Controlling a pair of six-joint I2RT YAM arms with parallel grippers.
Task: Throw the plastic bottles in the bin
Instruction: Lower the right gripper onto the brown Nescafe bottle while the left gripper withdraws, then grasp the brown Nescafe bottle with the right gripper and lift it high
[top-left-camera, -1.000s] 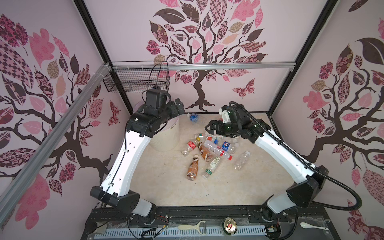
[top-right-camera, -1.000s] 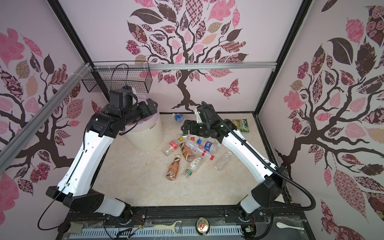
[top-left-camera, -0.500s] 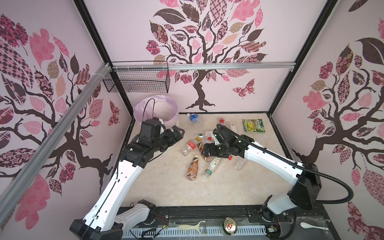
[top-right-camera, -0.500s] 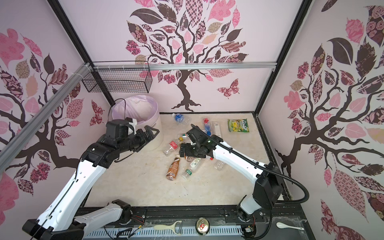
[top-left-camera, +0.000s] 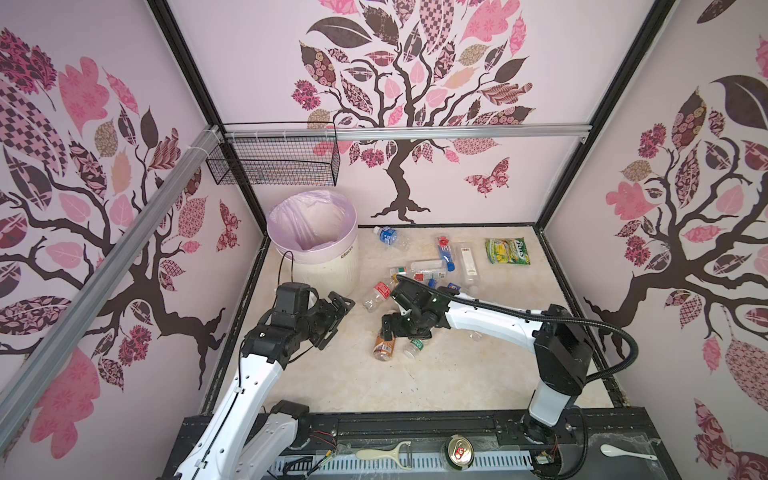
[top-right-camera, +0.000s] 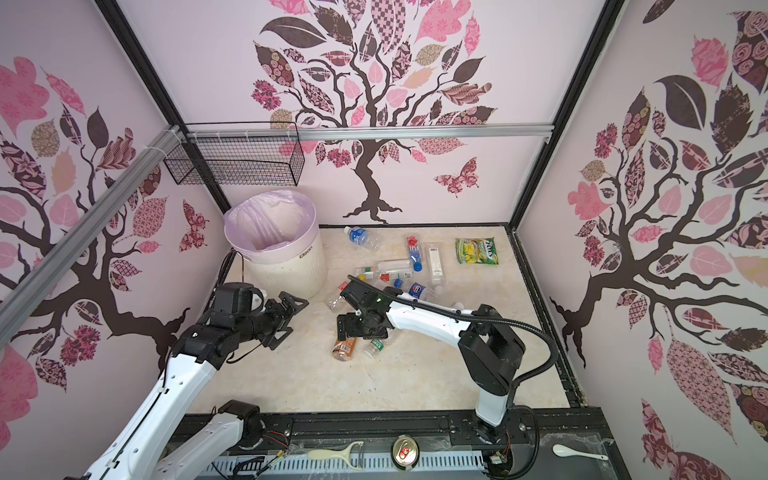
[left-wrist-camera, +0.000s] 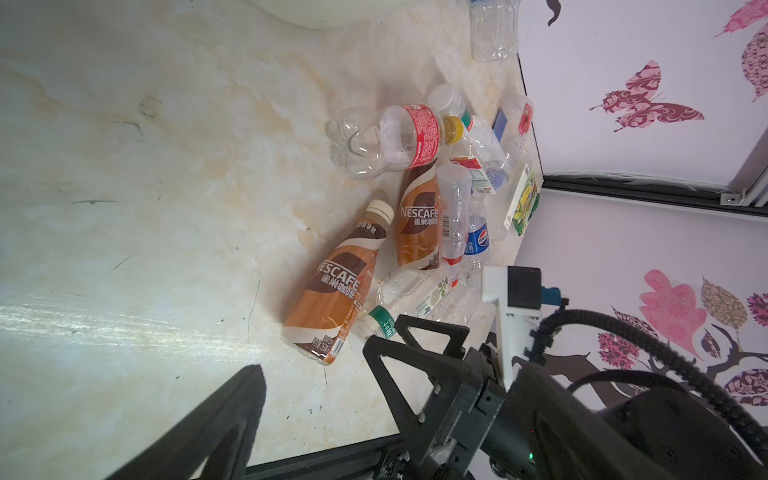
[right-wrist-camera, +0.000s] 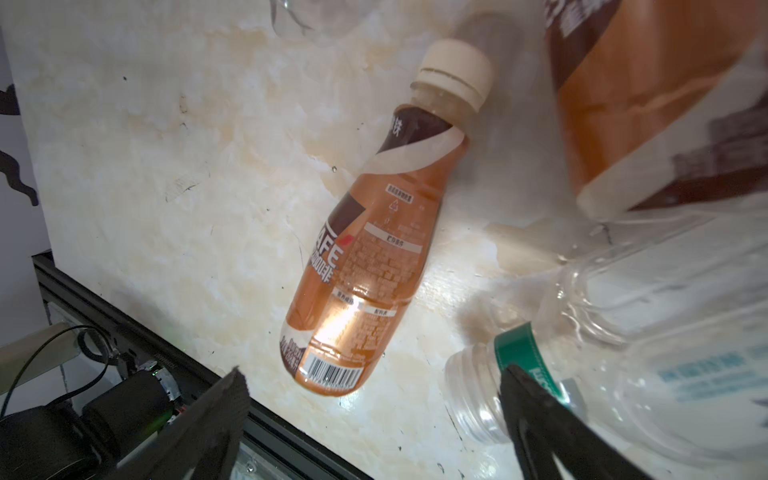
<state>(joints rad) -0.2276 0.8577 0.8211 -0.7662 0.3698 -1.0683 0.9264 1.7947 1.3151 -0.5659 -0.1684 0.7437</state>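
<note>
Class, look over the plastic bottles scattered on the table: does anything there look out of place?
Yes. A flat green-yellow snack packet lies near the back right corner, just beside the plastic bottles, yet it is no bottle. A metal drink can stands apart on the black front frame.

**Bin far left, bottles strewn to its right**

The bin (top-left-camera: 332, 270) stands in the far left corner of the table (top-left-camera: 457, 374), below the wire basket (top-left-camera: 274, 164). The plastic bottles (top-left-camera: 428, 266) lie right of the bin, from the table's far edge to its middle. The nearest bottle (top-left-camera: 383, 347) lies just left of another. The snack packet (top-left-camera: 507, 250) lies at the far right, apart from them. The left gripper (top-left-camera: 334, 320) is near of the bin and left of the bottles. The right gripper (top-left-camera: 405, 332) is over the heap's near end. On the near ledge (top-left-camera: 415, 428), from left to right, lie a peeler (top-left-camera: 384, 451), a drink can (top-left-camera: 459, 449) and a spoon (top-left-camera: 627, 453).
</note>
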